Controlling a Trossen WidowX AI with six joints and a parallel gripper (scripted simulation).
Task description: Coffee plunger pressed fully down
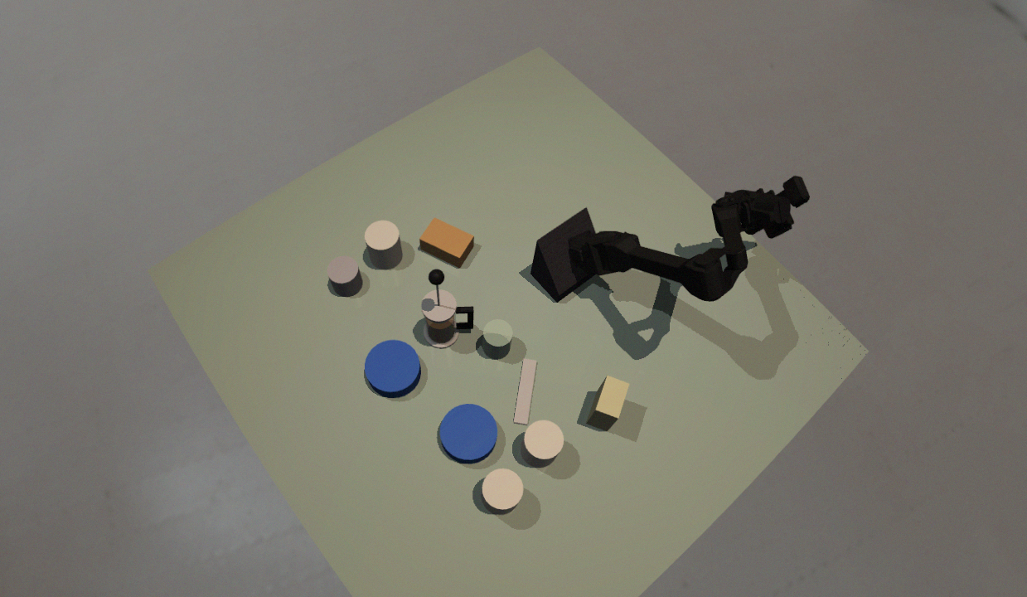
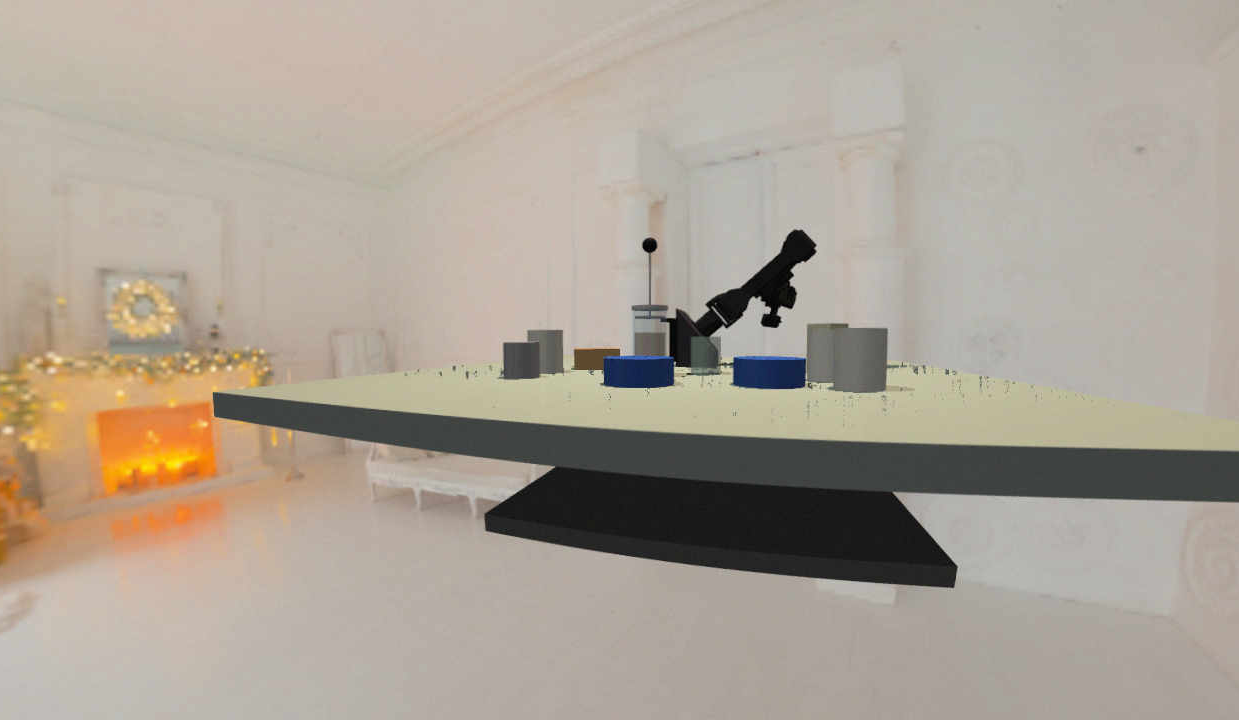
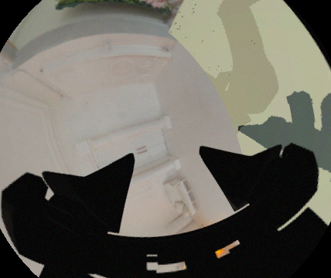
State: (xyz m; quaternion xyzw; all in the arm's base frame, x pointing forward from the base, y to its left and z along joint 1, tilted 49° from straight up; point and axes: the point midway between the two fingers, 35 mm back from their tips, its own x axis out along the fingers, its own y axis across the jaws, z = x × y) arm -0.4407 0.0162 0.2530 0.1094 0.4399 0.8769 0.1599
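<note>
Blue discs (image 1: 468,432) (image 1: 392,366) (image 2: 769,372) (image 2: 638,372) stand near the upright coffee press (image 1: 440,322) (image 2: 649,333).

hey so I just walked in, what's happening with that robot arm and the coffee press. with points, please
Nothing is being handled right now. The black arm (image 1: 668,265) (image 2: 750,291) is out over the table's edge, away from the coffee press (image 1: 441,323) (image 2: 649,342), and its pincer (image 3: 168,154) is open with nothing between the fingers. The press stands upright, and its plunger knob (image 1: 436,277) (image 2: 649,244) is up high on its rod, so the pressing down is still to be done.
</note>
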